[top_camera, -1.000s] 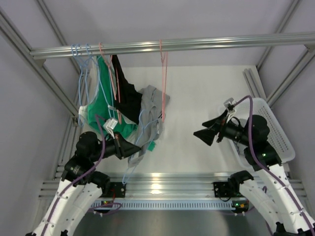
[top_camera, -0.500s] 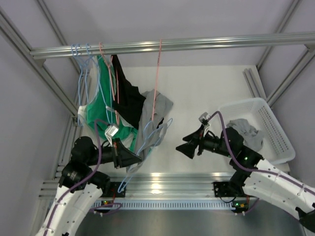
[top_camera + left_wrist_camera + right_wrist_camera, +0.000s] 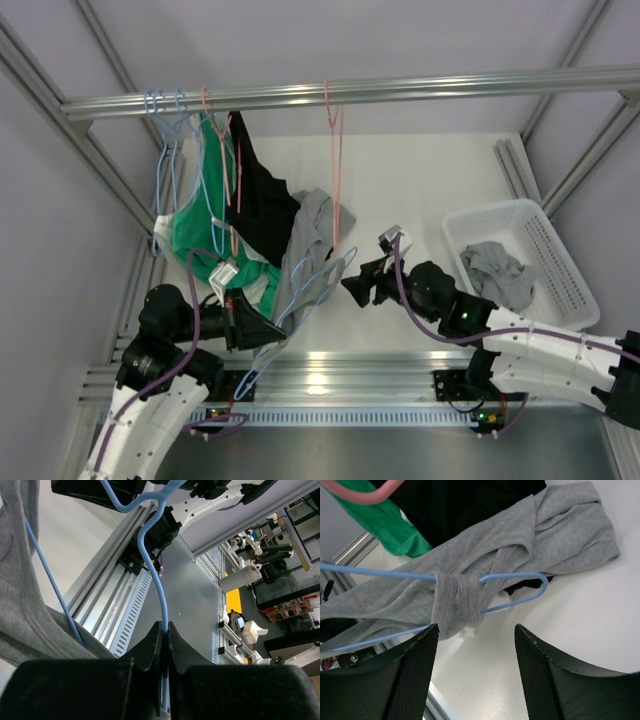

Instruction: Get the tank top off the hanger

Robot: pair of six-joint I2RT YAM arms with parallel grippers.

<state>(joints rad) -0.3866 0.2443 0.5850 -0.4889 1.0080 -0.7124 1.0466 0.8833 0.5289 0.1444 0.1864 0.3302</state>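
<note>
White table point(image 3: 430, 180) below. L gripper point(image 3: 165, 626) jaws pinch tight on the thin blue wire hanger point(image 3: 161, 605). R gripper point(image 3: 476, 630) jaws stand apart, holding nothing, near the soft grey tank top point(image 3: 560, 535), its strap point(image 3: 457, 602) looped round the hanger. Best: R grabs the strap & slides it off the end while L holds steady.

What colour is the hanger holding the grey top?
Light blue. The hanger shows best in the right wrist view, threaded through the grey tank top.

Nothing legible shows anywhere, not on the tank top point(image 3: 560, 535) or its hanger point(image 3: 510, 575).
</note>
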